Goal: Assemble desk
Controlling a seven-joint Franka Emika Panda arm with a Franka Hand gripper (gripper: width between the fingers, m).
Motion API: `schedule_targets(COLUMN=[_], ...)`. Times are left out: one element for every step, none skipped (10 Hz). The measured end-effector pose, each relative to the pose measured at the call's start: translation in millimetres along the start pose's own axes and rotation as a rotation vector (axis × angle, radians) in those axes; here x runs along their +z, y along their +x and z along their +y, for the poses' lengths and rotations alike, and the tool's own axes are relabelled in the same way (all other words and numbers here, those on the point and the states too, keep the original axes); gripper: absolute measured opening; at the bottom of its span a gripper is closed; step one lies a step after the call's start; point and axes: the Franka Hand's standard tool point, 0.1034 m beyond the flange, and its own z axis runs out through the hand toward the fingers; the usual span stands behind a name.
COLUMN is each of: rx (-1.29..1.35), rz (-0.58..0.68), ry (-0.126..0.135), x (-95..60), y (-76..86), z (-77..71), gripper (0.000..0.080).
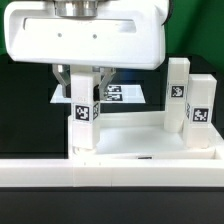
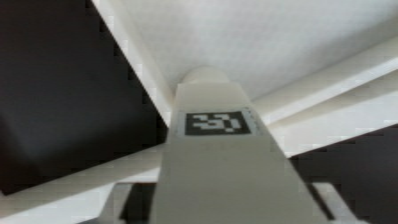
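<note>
A white square leg [image 1: 82, 118] with a black-and-white tag stands upright at the corner of the rimmed white tabletop [image 1: 150, 150] on the exterior view's left. My gripper [image 1: 83, 98] reaches down from above and is shut on the leg's upper part, one finger on each side. In the wrist view the same leg [image 2: 219, 122] runs down the middle between my fingers [image 2: 134, 200], with the tabletop's rim [image 2: 320, 95] beyond it. Two more tagged legs [image 1: 178, 90] [image 1: 200, 112] stand upright at the tabletop's side on the exterior view's right.
A long white bar [image 1: 110, 175] spans the foreground just in front of the tabletop. The marker board [image 1: 118, 93] lies flat on the black table behind the held leg. The arm's large white hand body [image 1: 85, 35] fills the upper part of the view.
</note>
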Motion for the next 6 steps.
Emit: schedule_targets(rx=[0.108,0.187,0.290,0.391,0.490,0.548], rz=[-0.001,-0.004,-0.006,-0.008,-0.012,-0.014], ry=[0.006,0.012,0.014,0.014,0.018,0.021], x=[0.1,0.2,0.3,0.4,0.5,0.8], y=[0.5,0.8,0.9,0.9,1.0,1.1], z=[1.2,2.1,2.7,3.2,3.9,4.3], gripper=[0.0288,0.0290,0.0290,0.0291,0.0291,0.0291])
